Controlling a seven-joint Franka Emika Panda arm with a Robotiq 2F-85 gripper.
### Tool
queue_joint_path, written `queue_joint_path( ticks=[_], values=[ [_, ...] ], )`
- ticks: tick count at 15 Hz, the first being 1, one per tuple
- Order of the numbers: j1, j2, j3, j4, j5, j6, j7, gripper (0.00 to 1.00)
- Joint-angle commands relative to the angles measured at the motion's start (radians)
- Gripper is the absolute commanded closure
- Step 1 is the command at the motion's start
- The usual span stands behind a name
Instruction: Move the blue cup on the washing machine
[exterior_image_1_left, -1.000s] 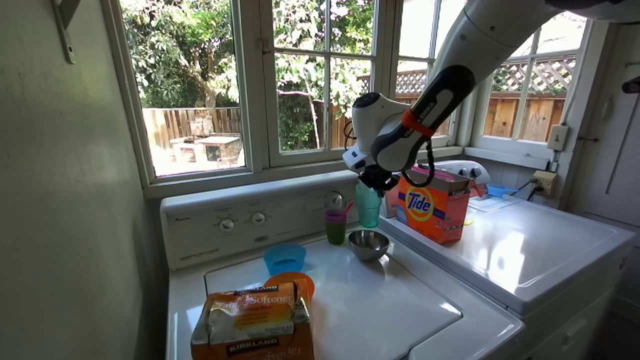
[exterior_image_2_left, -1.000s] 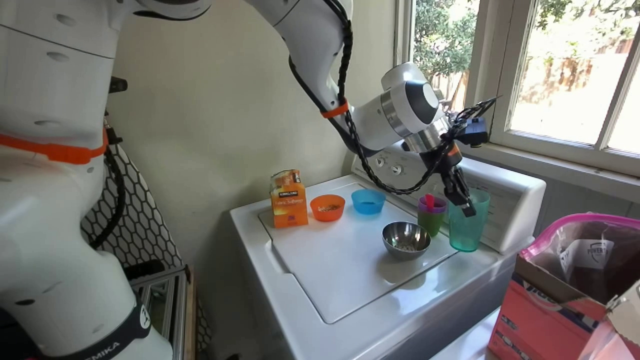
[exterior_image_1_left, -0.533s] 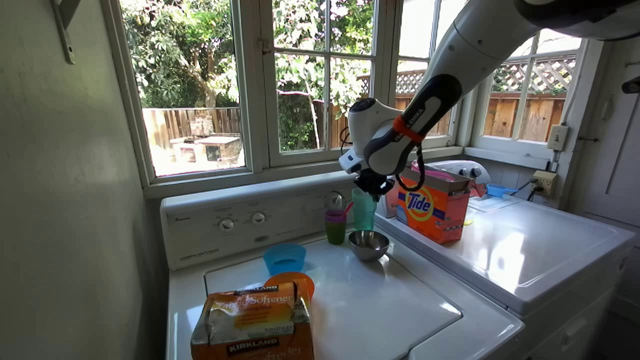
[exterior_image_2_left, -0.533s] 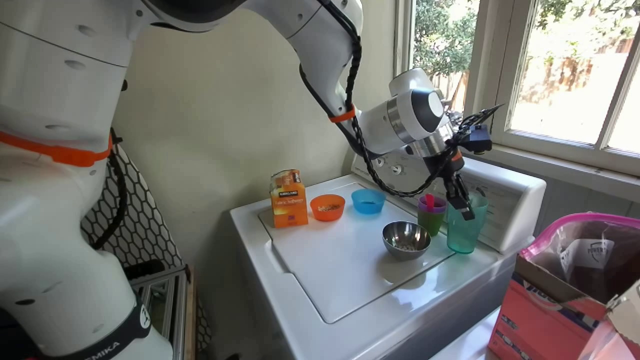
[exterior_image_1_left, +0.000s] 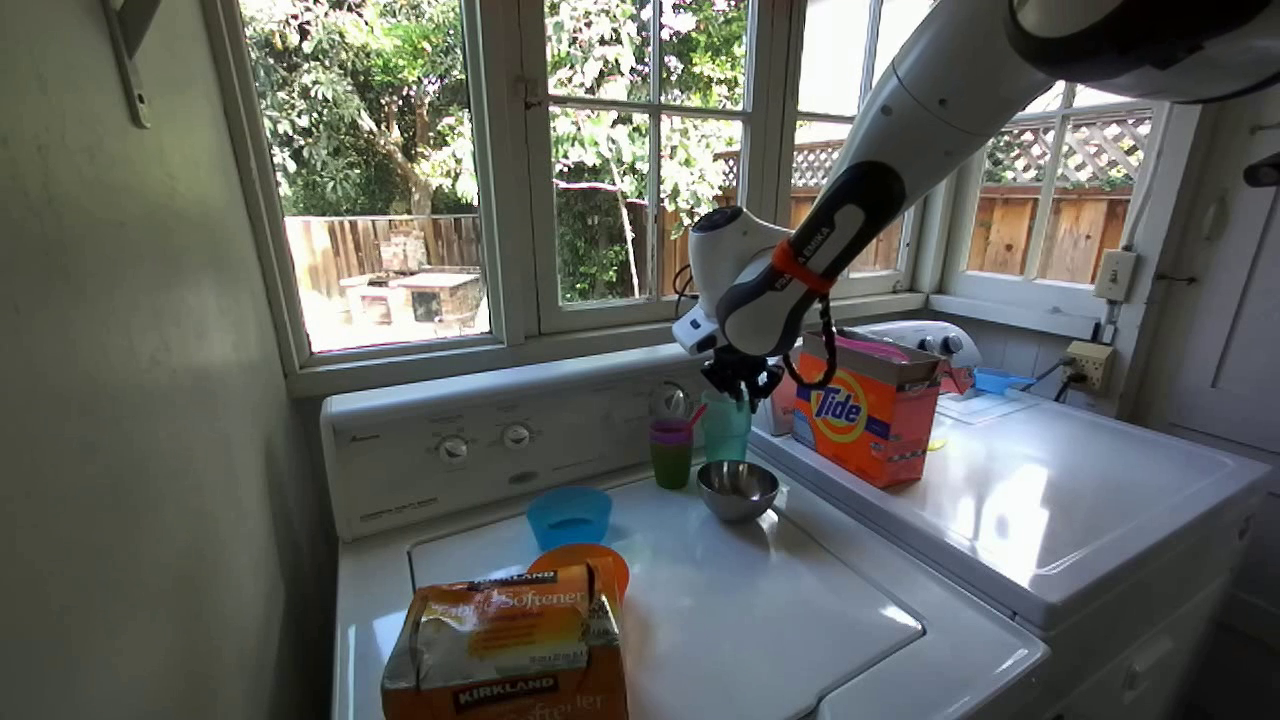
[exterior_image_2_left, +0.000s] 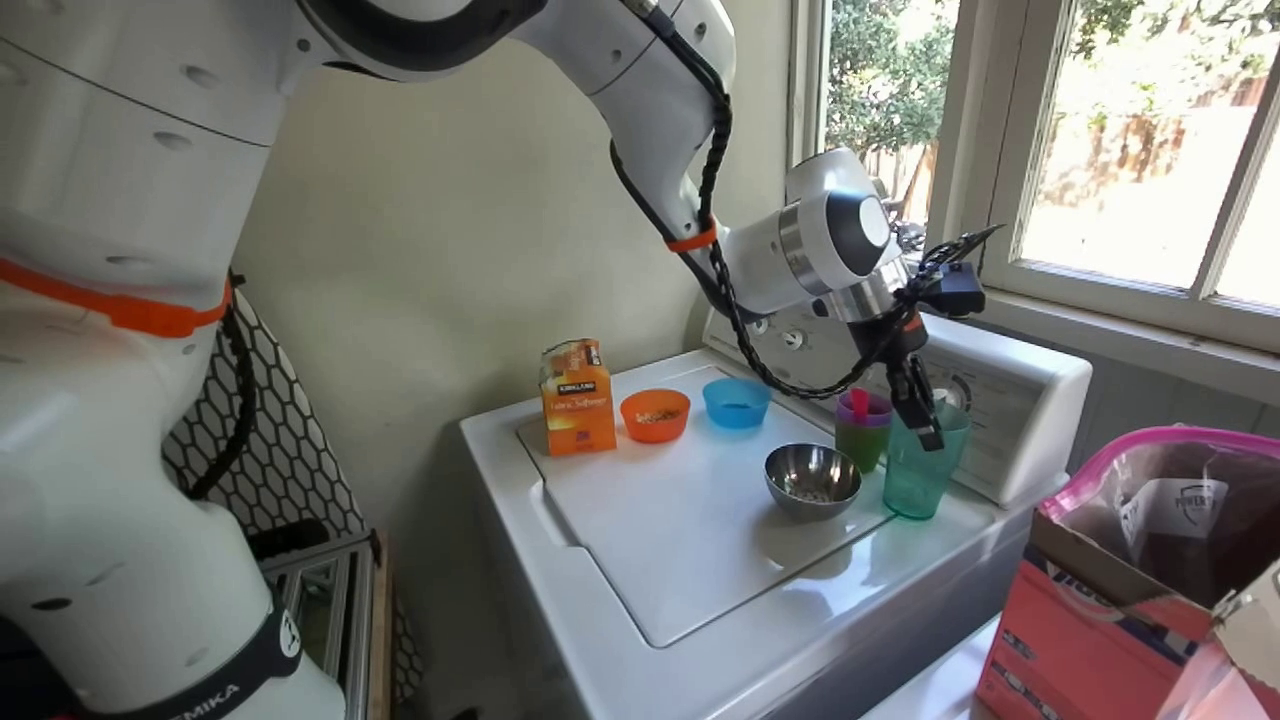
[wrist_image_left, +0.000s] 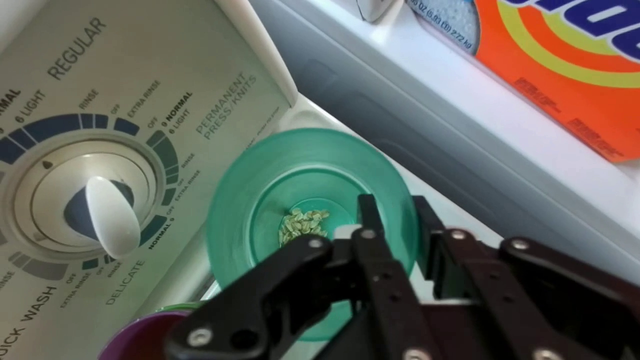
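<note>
The blue cup (exterior_image_2_left: 915, 485), a teal translucent tumbler, stands at the back right corner of the white washing machine (exterior_image_2_left: 640, 560). It leans slightly. It also shows in an exterior view (exterior_image_1_left: 727, 443), partly behind the gripper. In the wrist view I look down into the cup (wrist_image_left: 320, 150); small pale flakes lie on its bottom. My gripper (wrist_image_left: 395, 197) straddles the rim, one finger inside the cup and one outside. The fingers stand apart with a gap wider than the wall; the outer finger is at or against the rim. The gripper also shows in an exterior view (exterior_image_2_left: 928, 432).
A purple and green cup (exterior_image_2_left: 863, 440) stands close beside the blue cup. A metal bowl (exterior_image_2_left: 812, 485) is in front. A blue dish (exterior_image_2_left: 737, 405), orange bowl (exterior_image_2_left: 655, 415) and Kirkland box (exterior_image_2_left: 580, 405) stand farther along. A Tide box (exterior_image_1_left: 860, 430) sits on the neighbouring white appliance (exterior_image_1_left: 1080, 490).
My gripper has moved down and, in one exterior view, slightly left, turning a little. The blue cup has shifted with it, away from the corner, and leans more. Other objects are unmoved.
</note>
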Motion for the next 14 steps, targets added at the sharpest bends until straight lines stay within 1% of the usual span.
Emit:
queue_joint_path(
  ticks=[1, 4, 6, 7, 9, 11, 13, 14],
  values=[
    [0.017, 0.005, -0.005, 0.022, 0.016, -0.017, -0.049, 0.45],
    [0.061, -0.064, -0.014, -0.036, -0.036, -0.018, -0.033, 0.23],
    [0.103, -0.116, -0.027, -0.078, -0.095, -0.018, 0.010, 0.08],
    [0.130, -0.140, -0.039, -0.091, -0.141, -0.028, 0.052, 0.02],
    [0.194, -0.192, -0.073, -0.123, -0.280, -0.060, 0.212, 0.00],
    [0.220, -0.233, -0.061, -0.151, -0.394, -0.112, 0.326, 0.00],
    [0.216, -0.247, -0.022, -0.161, -0.421, -0.170, 0.333, 0.00],
    [0.180, -0.202, -0.004, -0.101, -0.373, -0.131, 0.283, 0.00]
  ],
)
